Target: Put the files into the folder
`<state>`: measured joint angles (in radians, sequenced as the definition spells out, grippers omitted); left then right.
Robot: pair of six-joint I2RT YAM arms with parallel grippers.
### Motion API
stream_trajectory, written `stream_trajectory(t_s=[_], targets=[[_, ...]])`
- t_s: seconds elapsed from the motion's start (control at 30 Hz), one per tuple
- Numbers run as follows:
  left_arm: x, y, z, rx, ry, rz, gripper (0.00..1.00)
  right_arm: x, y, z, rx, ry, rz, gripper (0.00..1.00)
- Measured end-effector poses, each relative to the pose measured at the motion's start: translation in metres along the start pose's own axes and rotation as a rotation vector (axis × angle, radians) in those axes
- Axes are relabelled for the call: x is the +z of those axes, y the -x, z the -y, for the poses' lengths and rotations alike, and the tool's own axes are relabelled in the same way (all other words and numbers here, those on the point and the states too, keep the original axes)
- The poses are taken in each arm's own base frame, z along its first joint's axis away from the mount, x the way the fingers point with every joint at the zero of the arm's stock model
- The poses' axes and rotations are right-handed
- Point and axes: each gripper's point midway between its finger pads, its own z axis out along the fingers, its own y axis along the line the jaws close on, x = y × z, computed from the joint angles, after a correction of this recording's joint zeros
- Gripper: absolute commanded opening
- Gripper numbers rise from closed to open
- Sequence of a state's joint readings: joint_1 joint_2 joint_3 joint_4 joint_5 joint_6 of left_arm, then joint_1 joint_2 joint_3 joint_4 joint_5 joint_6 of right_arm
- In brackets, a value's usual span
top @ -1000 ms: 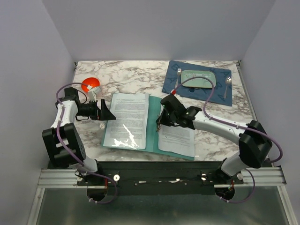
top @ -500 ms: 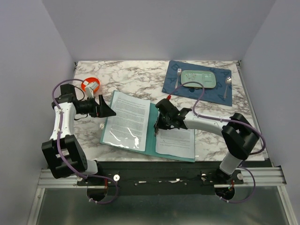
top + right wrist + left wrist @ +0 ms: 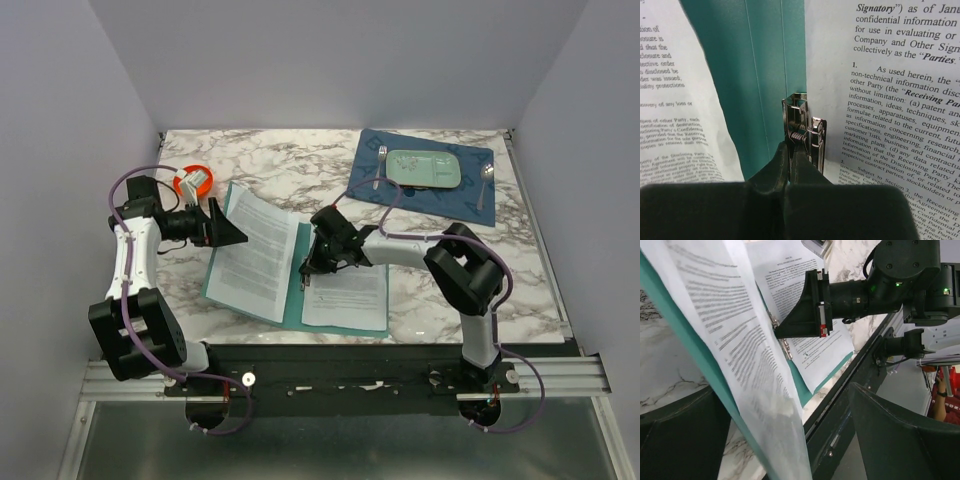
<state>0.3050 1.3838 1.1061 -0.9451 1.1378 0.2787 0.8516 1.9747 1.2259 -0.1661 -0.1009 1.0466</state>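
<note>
Right wrist: right tool [image 3: 790, 152] shut, tips at folder [image 3: 767, 75] clip [image 3: 805, 130]; left tool [image 3: 224, 226] wide beside raised files [image 3: 730, 340].

Closed gripper [image 3: 789, 152] at clip [image 3: 803, 126] (teal folder [image 3: 765, 75])

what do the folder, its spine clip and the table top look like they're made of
Folder: thin teal plastic or coated card, smooth with a faint sheen; its raised leaf curves. Clip: bright polished metal, with mirror-like glints and a coiled spring. Table top: white-grey marble veining; whether it is real stone or printed laminate, cannot tell.
</note>
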Motion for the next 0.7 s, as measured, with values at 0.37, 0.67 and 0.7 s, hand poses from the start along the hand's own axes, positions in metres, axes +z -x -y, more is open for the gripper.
stream_trajectory(t_s=[0.37,0.67,0.7], targets=[[0.008,-0.001,0.010,-0.007,-0.032,-0.025,0.91,0.006,-0.008,-0.012,-0.013,0.046,-0.062,0.12],[0.015,0.008,0.020,0.055,0.024,-0.068,0.26,0.006,-0.013,-0.019,-0.027,0.073,-0.089,0.24],[0.016,0.008,0.018,0.055,0.044,-0.075,0.26,0.006,-0.014,-0.019,-0.028,0.073,-0.091,0.26]])
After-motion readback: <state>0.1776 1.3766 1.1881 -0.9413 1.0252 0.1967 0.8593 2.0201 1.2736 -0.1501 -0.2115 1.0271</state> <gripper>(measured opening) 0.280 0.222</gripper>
